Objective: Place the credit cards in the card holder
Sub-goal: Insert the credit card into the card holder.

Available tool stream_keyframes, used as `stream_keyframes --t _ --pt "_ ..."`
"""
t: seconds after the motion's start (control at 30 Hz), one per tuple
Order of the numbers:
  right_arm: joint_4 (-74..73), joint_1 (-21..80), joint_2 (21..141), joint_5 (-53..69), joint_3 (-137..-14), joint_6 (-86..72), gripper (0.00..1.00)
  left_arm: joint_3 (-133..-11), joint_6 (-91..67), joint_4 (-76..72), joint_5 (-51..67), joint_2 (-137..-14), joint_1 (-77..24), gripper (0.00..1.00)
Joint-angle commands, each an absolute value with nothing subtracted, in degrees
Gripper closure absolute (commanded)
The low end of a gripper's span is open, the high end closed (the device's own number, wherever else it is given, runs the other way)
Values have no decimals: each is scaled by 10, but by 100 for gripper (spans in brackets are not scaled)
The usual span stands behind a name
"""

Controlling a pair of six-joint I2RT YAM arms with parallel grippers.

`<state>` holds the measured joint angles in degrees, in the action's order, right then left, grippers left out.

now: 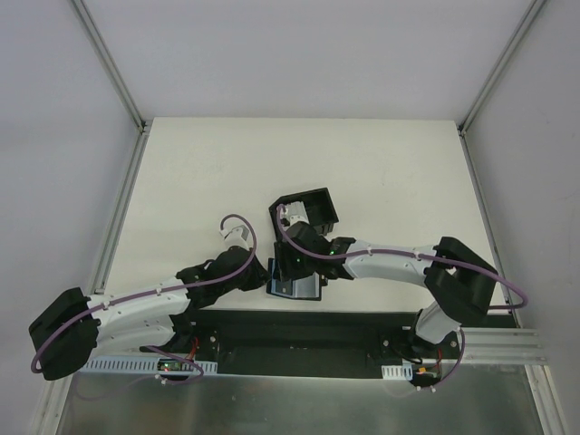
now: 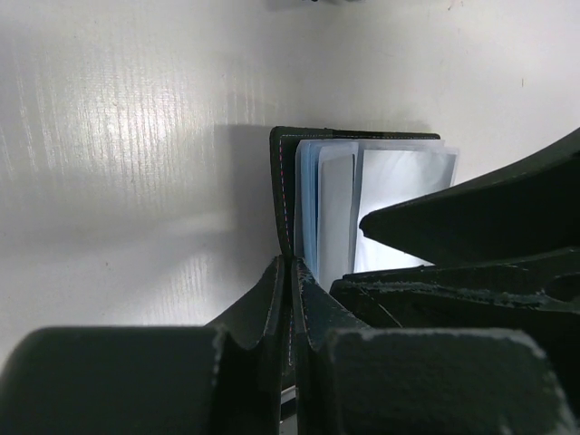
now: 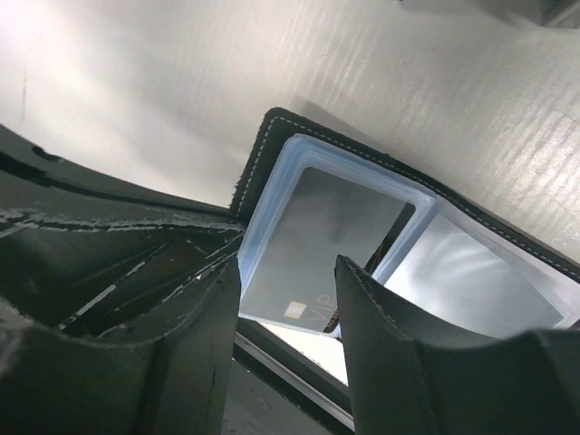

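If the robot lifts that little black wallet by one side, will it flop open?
Probably: the card holder is a thin folding cover, and its clear sleeves look soft and loose. Being flat, it is likely light.

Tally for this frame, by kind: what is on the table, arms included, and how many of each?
card holder: 1
black box: 1
credit card: 1 clearly seen, in a clear sleeve; any others cannot be counted
robot arms: 2, the left arm and the right arm
Total: 5
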<state>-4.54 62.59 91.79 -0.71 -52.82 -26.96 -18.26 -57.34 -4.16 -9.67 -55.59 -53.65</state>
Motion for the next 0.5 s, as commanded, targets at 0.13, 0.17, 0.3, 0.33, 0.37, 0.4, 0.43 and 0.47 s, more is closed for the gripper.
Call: stream_keyframes --t 0.13,0.17,0.3,0.33,0.37,0.4,0.43,0.47 --pt "-83 634 938 -35 -562 -281 51 -189 -572 -54 -88 -540 -539 100" --pt "-83 633 940 -32 -562 -282 51 -189 -573 -54 -87 -540 -539 100" --pt "-83 636 942 -30 -568 -283 51 -191 -573 -55 -86 -538 -538 100" --pt "-83 637 942 -31 -569 -283 50 -190 -573 -55 -87 -536 -538 100" --pt "-83 637 941 -31 -568 -285 50 -190 -573 -55 -88 -537 -539 100" --pt "-83 637 939 -32 -567 -285 50 -189 -574 -55 -88 -538 -538 100" --pt "-83 637 936 -33 -567 -286 49 -190 -574 -55 -88 -538 -539 100" --pt "-83 636 933 -35 -566 -287 49 -189 -574 -55 -87 -538 -538 100"
